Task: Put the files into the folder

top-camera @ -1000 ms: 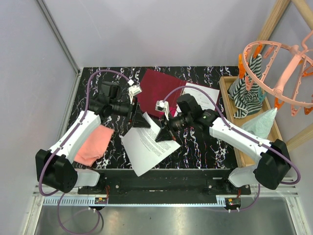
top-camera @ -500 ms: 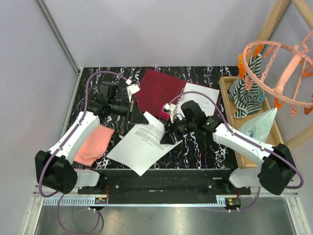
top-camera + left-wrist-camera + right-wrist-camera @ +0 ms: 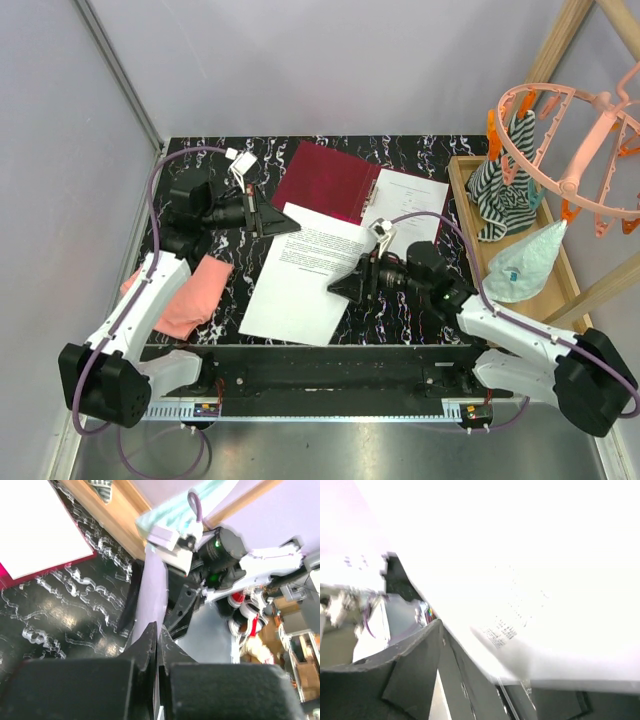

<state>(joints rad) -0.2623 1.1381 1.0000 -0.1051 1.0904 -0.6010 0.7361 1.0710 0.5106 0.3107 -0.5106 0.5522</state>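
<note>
A: Sheet position?

B: Middle of the top frame. It is white with small print, held over the black marbled bench between both arms.

A: Who has it?

B: Left pincer is clamped on its upper left corner. That wrist view shows the fingers pressed together with paper running edge-on out of them. Right pincer is open and closing on the right edge, and pale printed paper fills its washed-out wrist view.

A: Folder?

B: Folder lies open in the upper middle, just above the held sheet. The crimson cover is on the left, and a second sheet lies on its right half.

A: Around that?

B: Pink cloth lies at lower left beside the left arm. Wooden tray runs along the bench's right side.
</note>
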